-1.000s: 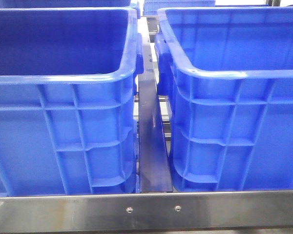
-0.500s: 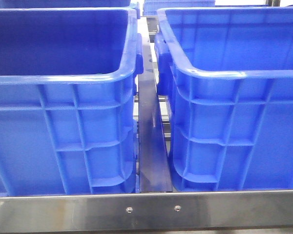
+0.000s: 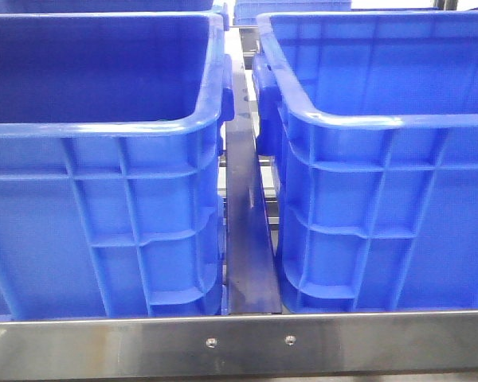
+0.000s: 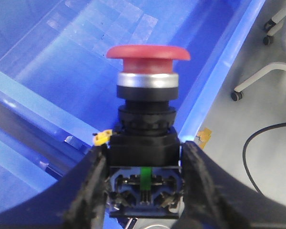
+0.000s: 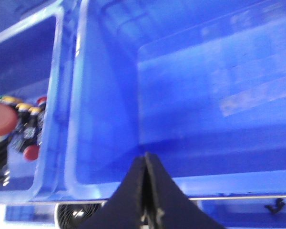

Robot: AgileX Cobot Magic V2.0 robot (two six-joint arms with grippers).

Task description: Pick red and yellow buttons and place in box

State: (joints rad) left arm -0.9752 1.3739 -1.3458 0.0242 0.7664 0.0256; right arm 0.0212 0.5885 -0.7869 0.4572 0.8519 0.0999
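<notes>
My left gripper [image 4: 145, 149] is shut on the black body of a red button [image 4: 148, 52], whose domed cap points away from the fingers. It hangs above the floor of a blue box [image 4: 81, 52], near the box's rim. My right gripper [image 5: 145, 161] is shut with nothing in it, above an empty blue box [image 5: 205, 86]. In the neighbouring crate [image 5: 24, 62] lie several buttons with red caps [image 5: 30, 151] and yellow caps [image 5: 20, 107]. In the front view both crates [image 3: 103, 199] [image 3: 382, 207] stand side by side; neither gripper nor any button shows there.
A steel rail [image 3: 247, 239] runs between the two crates and a steel bar [image 3: 239, 342] crosses in front of them. Beyond the box rim in the left wrist view are grey floor, a black cable [image 4: 257, 148] and chair castors [image 4: 236, 95].
</notes>
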